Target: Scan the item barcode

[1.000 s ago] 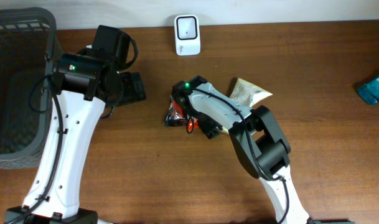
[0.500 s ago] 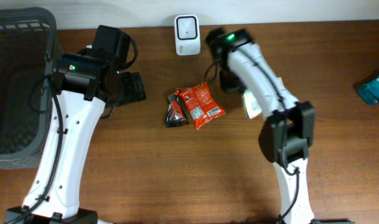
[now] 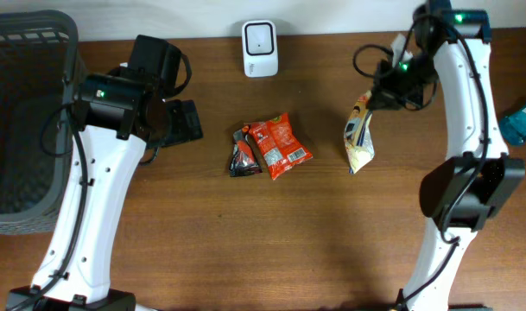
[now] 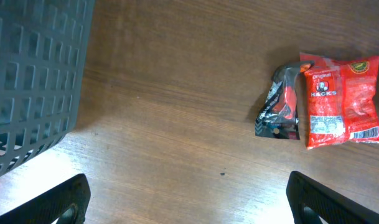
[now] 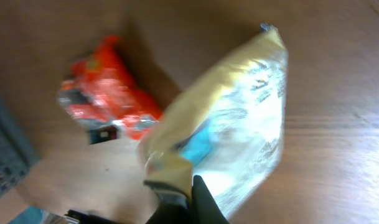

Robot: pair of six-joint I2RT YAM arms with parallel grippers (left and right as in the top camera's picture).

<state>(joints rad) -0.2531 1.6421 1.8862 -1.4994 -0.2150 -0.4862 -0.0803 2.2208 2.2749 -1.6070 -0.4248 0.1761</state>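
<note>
Quick update: my right gripper (image 3: 372, 97) is now clamping the top of the cream pouch (image 3: 359, 138). It's swung away from the red packet (image 3: 282, 147) it was over a second ago. The pouch is dangling well right of the scanner (image 3: 260, 48), so I'm guessing it's about to be let go there. The left gripper (image 4: 189, 202) is sitting wide apart and empty. It's a brown wood table (image 3: 245, 250) with a basket (image 3: 29, 34) far left.
</note>
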